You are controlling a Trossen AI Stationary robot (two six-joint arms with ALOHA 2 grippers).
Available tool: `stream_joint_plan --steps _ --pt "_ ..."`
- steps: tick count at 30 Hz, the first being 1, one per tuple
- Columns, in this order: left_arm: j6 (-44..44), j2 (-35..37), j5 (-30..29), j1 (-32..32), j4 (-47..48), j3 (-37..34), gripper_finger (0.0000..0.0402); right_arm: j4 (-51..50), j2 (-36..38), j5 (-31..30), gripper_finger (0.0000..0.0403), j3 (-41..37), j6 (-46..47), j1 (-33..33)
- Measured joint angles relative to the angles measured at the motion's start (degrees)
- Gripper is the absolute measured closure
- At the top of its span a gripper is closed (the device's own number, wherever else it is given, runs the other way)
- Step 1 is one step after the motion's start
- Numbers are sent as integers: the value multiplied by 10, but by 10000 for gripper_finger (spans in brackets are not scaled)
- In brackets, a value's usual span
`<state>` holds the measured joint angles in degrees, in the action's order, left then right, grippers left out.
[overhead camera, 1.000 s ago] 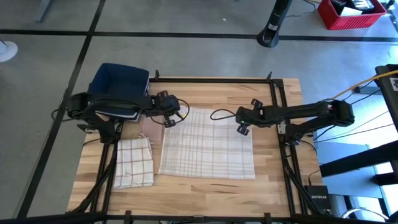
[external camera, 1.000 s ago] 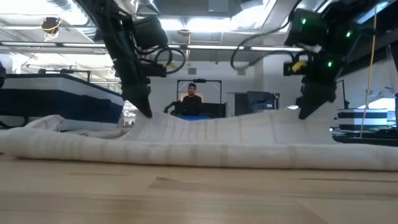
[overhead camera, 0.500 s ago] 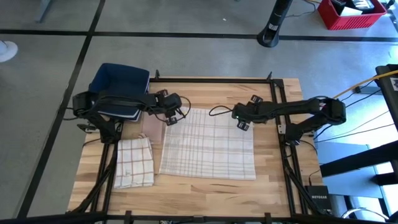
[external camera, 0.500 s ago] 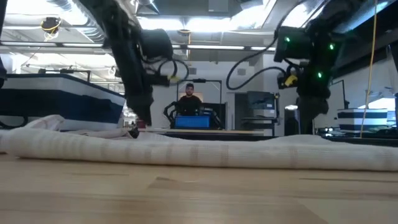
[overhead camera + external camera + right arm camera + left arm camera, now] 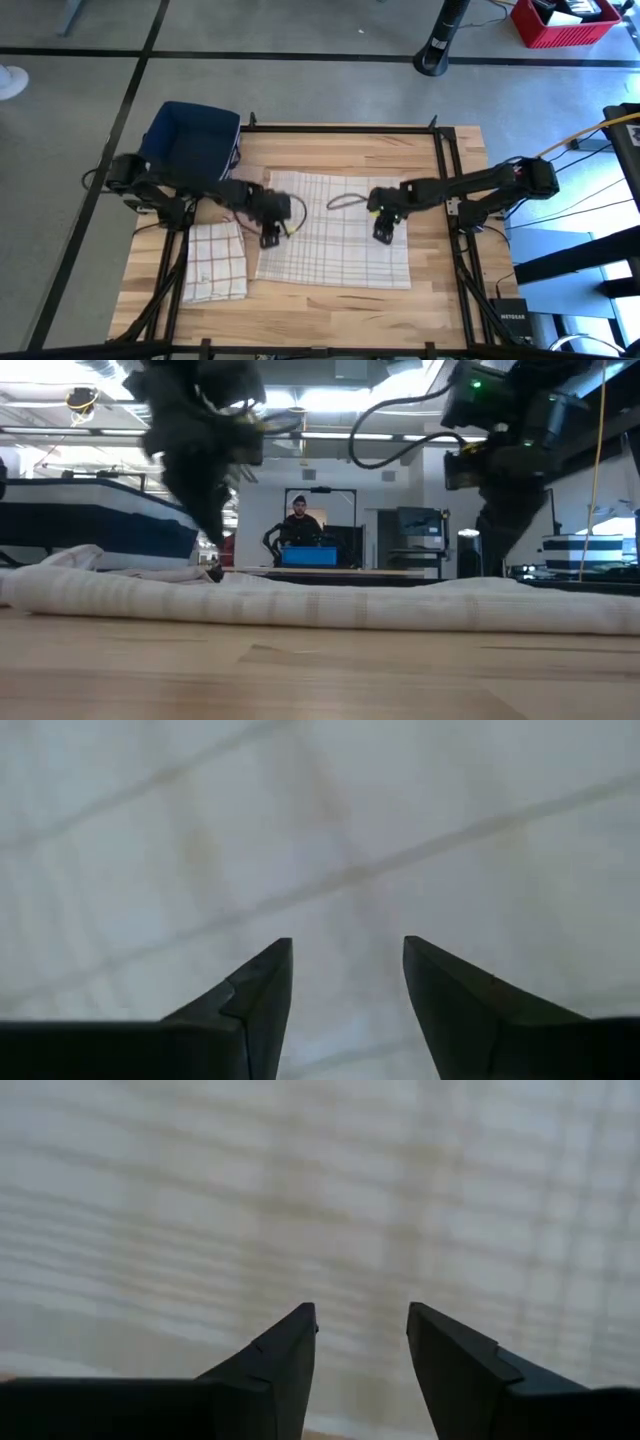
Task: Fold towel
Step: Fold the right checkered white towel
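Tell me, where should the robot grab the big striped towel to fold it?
Probably by the two corners of one edge, coming straight down from above, because the big towel lies flat and spread out on the table. The left tool and right tool hover open over its middle.

The left arm reaches in from the left side of the table (image 5: 440,150) and bends down toward the middle. Its left gripper (image 5: 270,236) points down near the table's left-middle part, and its two fingers (image 5: 285,1350) are spread apart with nothing between them. The right arm stretches in from the table's right side. The right gripper (image 5: 383,231) points down near the middle, fingers (image 5: 262,982) spread apart too, holding nothing.
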<state>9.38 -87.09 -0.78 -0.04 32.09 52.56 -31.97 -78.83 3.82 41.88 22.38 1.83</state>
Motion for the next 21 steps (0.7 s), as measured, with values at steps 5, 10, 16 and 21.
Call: stream_joint_plan --steps 5,10,16,21 --pt "77 -43 1 -67 -1 -19 249 49 -3 2 208 -35 29 -72" --pt "138 -82 -4 -127 -4 -22 249 67 -3 -50 208 -56 59 -160" --pt "213 -101 -9 -191 -39 -19 249 113 -7 -68 207 -86 123 -251" --pt "265 -103 -1 -233 -60 -15 249 117 -9 -66 207 -91 149 -318"
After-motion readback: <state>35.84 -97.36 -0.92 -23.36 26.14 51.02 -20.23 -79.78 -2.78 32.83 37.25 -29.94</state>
